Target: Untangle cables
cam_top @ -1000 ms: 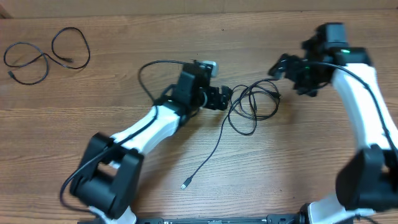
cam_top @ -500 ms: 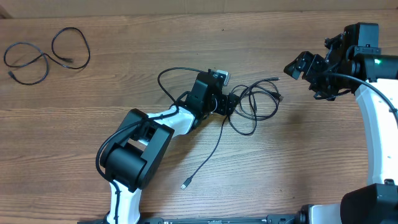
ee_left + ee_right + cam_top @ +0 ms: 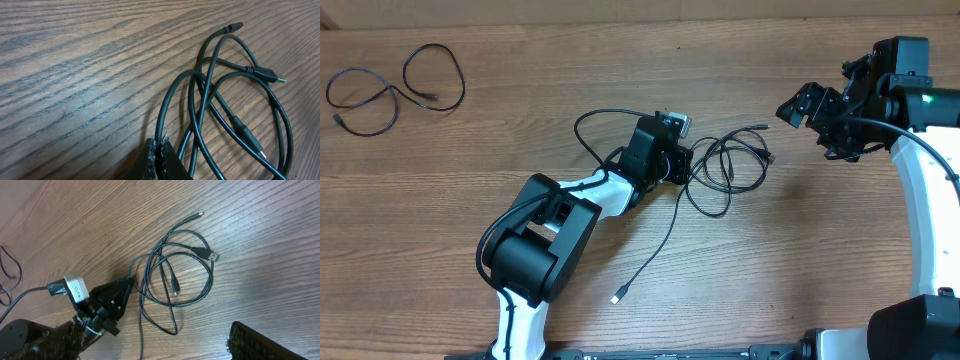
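Note:
A tangle of thin black cables point(image 3: 712, 211) lies at the table's middle, with loops crossing one another and a long tail running down to a small plug point(image 3: 618, 297). My left gripper point(image 3: 689, 164) sits at the tangle's left edge. In the left wrist view the left gripper point(image 3: 159, 151) is shut on one cable strand, and the other loops point(image 3: 227, 107) and plugs point(image 3: 270, 77) spread beyond it. My right gripper point(image 3: 799, 107) hovers to the right of the tangle, open and holding nothing. Both of its fingers point(image 3: 267, 344) show in the right wrist view. A separate cable point(image 3: 392, 92) lies at the far left.
The left arm's own thicker black wire point(image 3: 582, 128) arcs above its wrist. The table's far edge point(image 3: 620, 8) runs along the top of the overhead view. Bare wood lies below and to the right of the tangle.
The left arm reached right into the tangle and its jaws closed on a strand. The right arm drew back to the right, still open.

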